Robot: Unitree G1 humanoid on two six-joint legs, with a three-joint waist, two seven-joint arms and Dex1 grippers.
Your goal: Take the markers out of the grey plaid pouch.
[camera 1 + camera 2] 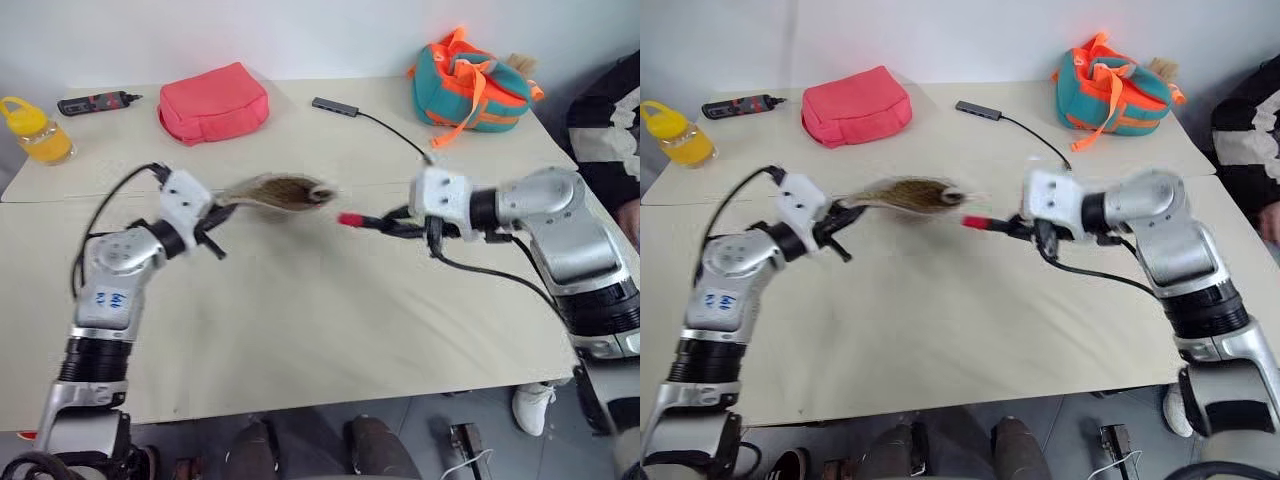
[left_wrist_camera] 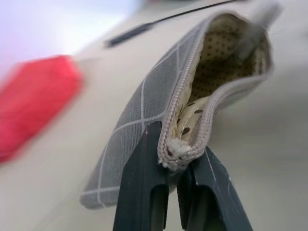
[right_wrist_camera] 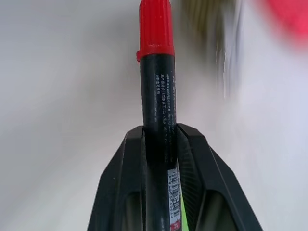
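Two grippers share the work here: the left gripper (image 2: 175,192) has its fingers pinched together on the zipper end of the grey plaid pouch (image 1: 280,192), holding it up off the table (image 1: 300,330) with the open mouth turned toward the other arm, and the right gripper (image 3: 161,144) is clamped on a black marker with a red cap (image 3: 156,86), which sticks out past its fingertips with the cap toward the pouch, just beside the mouth but apart from it. A sliver of green beside the black barrel in the right wrist view may be a second marker or only a label; I cannot tell which. The pouch looks soft and light: it bows and sags from the single pinched corner, and its spotted lining gapes open, so a grip on the stiff zipper seam, as now, seems the surest hold, whereas the fabric would likely fold. The marker looks rigid, light and smooth, so it could slide lengthwise or swivel in the fingers; holding it around the middle of the barrel seems the steadier choice. Whether anything remains inside the pouch is hidden. A pink pouch (image 1: 213,103) and a teal-and-orange bag (image 1: 468,88) sit well apart at the far side.
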